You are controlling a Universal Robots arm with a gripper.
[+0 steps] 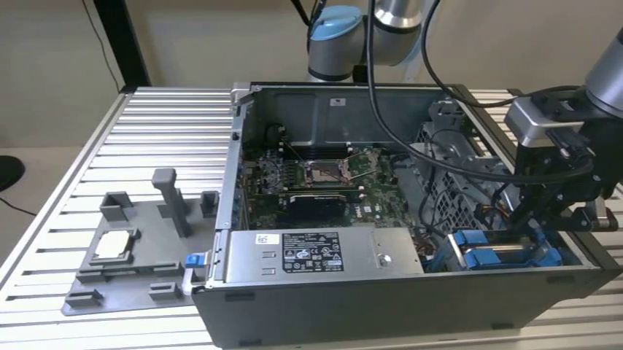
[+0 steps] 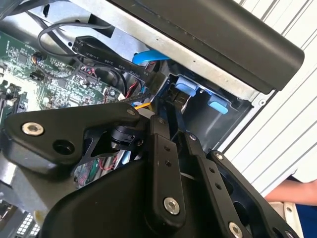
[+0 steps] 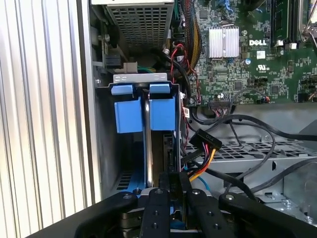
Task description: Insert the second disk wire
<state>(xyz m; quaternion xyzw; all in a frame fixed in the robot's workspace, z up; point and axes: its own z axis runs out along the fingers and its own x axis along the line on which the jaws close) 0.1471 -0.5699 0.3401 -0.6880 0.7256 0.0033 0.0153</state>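
disk wire (image 3: 200, 169) runs yellow-orange to the gripper (image 3: 173, 176); claw narrow, seemingly pinching its plug beside the blue drive caddies (image 3: 162, 113). risk: a tilted plug could jam on entry.

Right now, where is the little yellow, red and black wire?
In the first wrist view, the wire is inside the computer case. It sits right beside the blue drive trays, and its strands run down close to the gripper.

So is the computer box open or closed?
Open. The computer case has no side cover on, so the green motherboard and blue drive carriers show inside.
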